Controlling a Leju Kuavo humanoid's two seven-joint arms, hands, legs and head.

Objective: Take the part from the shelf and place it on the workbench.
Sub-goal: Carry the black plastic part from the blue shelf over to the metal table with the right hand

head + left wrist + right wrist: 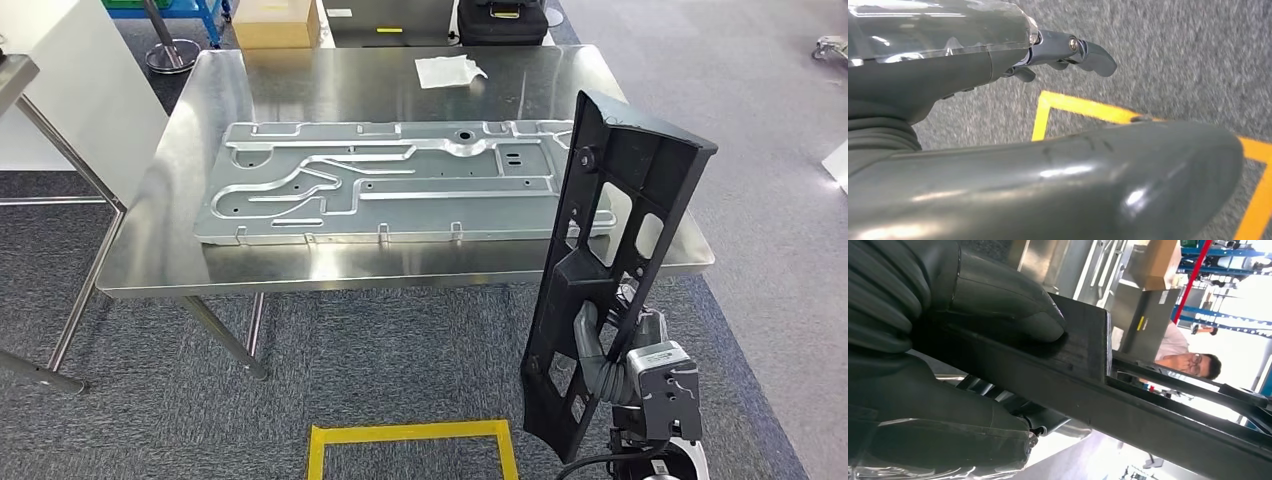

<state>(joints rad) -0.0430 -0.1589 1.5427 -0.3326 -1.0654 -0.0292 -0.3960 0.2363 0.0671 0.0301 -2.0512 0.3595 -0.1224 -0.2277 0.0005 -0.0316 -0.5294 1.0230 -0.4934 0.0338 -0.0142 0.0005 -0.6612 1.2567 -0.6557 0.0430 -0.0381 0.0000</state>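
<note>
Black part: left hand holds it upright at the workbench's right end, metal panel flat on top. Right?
Not quite: the right hand holds the black part, as the head view shows. The rest is right: it stands upright at the workbench's right end, metal panel flat on top.

Black plastic part (610,270): long ribbed frame with cutouts, upright, slightly tilted, off right front edge of steel workbench (180,250).

Table's (180,150) right corner behind part (600,270)
</note>
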